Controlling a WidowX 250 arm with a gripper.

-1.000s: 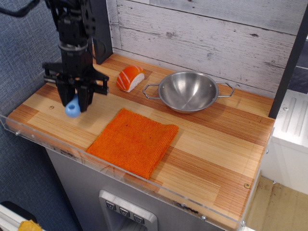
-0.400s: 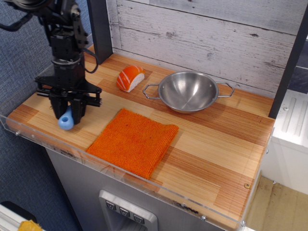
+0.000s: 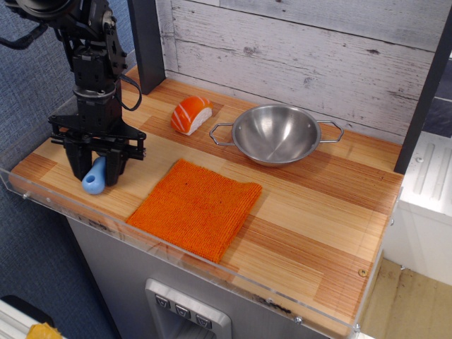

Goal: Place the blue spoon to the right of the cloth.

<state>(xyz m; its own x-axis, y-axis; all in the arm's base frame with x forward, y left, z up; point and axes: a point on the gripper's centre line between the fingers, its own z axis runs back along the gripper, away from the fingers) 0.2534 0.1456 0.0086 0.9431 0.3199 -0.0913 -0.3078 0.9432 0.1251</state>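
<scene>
The blue spoon (image 3: 94, 178) shows only its chunky light-blue handle, low over the wooden counter near the front left corner. Its grey bowl is hidden by the gripper. My gripper (image 3: 95, 168) points straight down with one black finger on each side of the handle, shut on the spoon. The cloth (image 3: 194, 206), a square bright-orange ribbed towel, lies flat near the front edge, to the right of the gripper and spoon. The spoon is to the left of the cloth and does not touch it.
An orange-and-white sushi piece (image 3: 191, 114) lies at the back. A steel bowl (image 3: 276, 134) with two handles stands right of it. A clear plastic lip (image 3: 212, 265) runs along the counter's front edge. Bare wood (image 3: 318, 212) lies right of the cloth. A dark post (image 3: 147, 42) stands behind the arm.
My gripper has moved down and to the left with the spoon between its fingers, away from the cloth. The spoon now sits lower, close to the counter.
</scene>
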